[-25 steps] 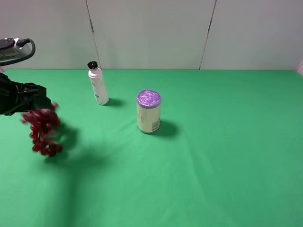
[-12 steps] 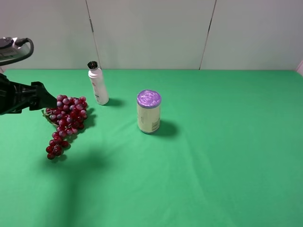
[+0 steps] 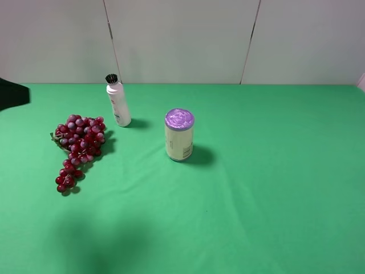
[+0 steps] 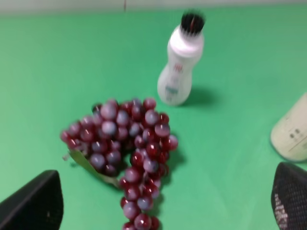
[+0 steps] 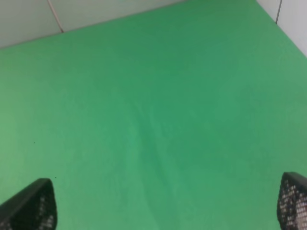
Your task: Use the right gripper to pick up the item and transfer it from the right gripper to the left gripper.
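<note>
The item, a long bunch of dark red and purple grapes [image 3: 77,145] with a pale leaf, lies on the green cloth at the left, touching nothing else. In the left wrist view the grapes [image 4: 125,148] lie below and ahead of my left gripper [image 4: 168,191], whose fingers [image 4: 33,206] stand wide apart and open, clear of the bunch. Only a black part of the left arm [image 3: 11,94] shows at the exterior view's left edge. My right gripper [image 5: 163,201] is open over bare cloth and is out of the exterior view.
A white bottle [image 3: 118,103] stands just behind and right of the grapes. A purple-lidded can [image 3: 179,134] stands near the middle of the table. Green cloth [image 3: 274,188] covers the whole table up to the pale back wall.
The left gripper opened and let go of the grapes, which dropped onto the cloth. The left arm then drew back to the left edge of the view.
</note>
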